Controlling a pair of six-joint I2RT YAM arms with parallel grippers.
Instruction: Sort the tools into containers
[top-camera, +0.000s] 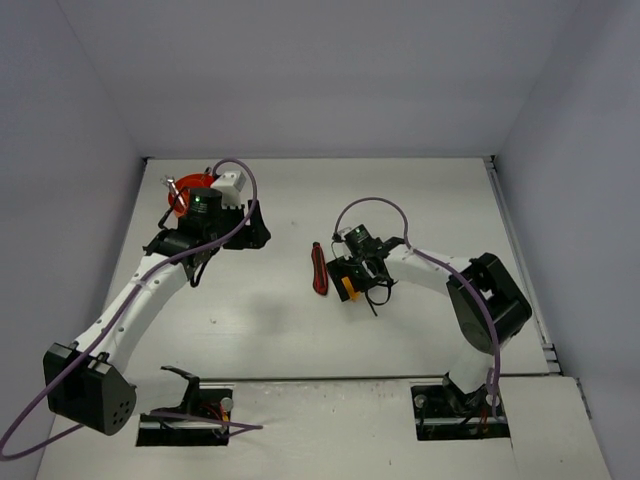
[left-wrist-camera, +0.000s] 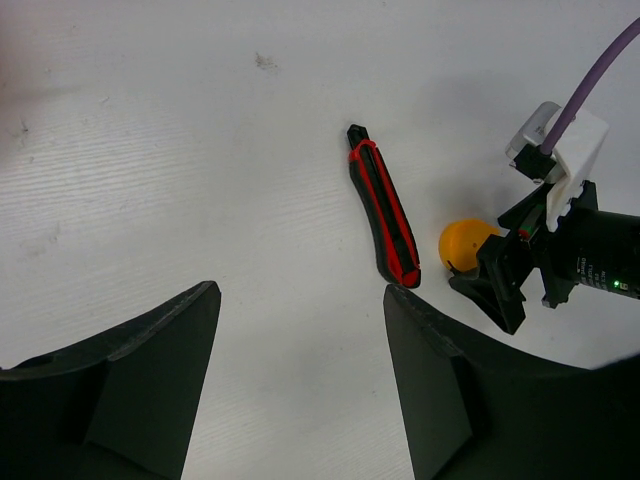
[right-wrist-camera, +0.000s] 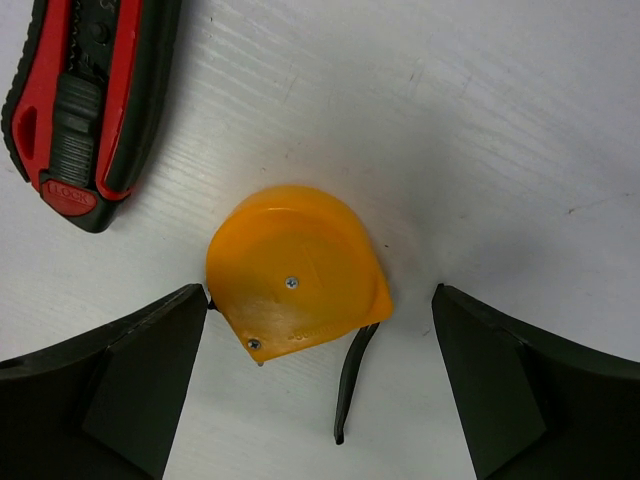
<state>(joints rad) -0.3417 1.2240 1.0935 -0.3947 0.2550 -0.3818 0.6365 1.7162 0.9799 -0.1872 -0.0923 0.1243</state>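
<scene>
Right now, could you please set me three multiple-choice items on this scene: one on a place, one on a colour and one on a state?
1. Where does the red-black utility knife lie?
A. Held in a gripper
B. On the table beside the tape measure
C. On top of the tape measure

2. What colour is the tape measure's case?
A. Orange
B. Blue
C. Green

3. How does the right gripper stand?
A. Shut on the utility knife
B. Shut on nothing
C. Open, with a finger on either side of the tape measure

Answers:
1 B: the right wrist view shows the knife flat on the white surface, with a gap between it and the tape measure.
2 A: the round case is plainly orange in both wrist views.
3 C: the two dark fingers are spread wide with the case lying between them.
</scene>
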